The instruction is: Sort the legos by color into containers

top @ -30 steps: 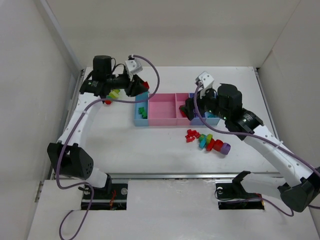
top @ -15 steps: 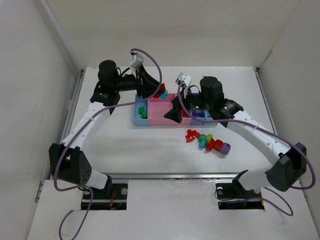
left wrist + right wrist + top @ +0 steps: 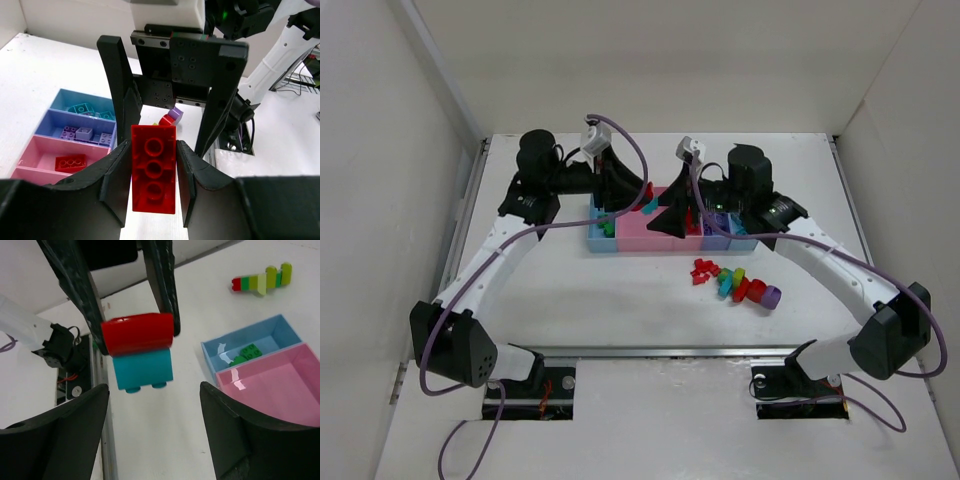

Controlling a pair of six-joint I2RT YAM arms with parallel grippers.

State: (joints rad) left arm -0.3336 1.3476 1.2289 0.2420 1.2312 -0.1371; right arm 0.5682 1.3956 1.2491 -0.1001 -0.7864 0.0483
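My left gripper [image 3: 153,145] is shut on a red brick [image 3: 153,170], held above the row of containers [image 3: 650,237]. In the right wrist view a teal brick [image 3: 142,368] is stuck to that red brick [image 3: 137,333]. My right gripper [image 3: 153,395] is open and empty, facing the held bricks from close by, with its fingers short of them. In the top view the left gripper [image 3: 632,196] and right gripper [image 3: 667,214] meet over the pink tray. Loose legos [image 3: 735,283] lie in front of the trays.
The left light blue tray [image 3: 280,325] holds green bricks [image 3: 248,351]. The pink tray [image 3: 37,152] holds a red brick [image 3: 70,162], the purple-blue tray [image 3: 55,120] purple bricks, the far light blue tray [image 3: 65,95] teal bricks. A coloured chain [image 3: 261,281] lies on the table. White walls surround the table.
My left gripper has swung right with the red brick to over the trays. My right gripper has swung left and turned to face it.
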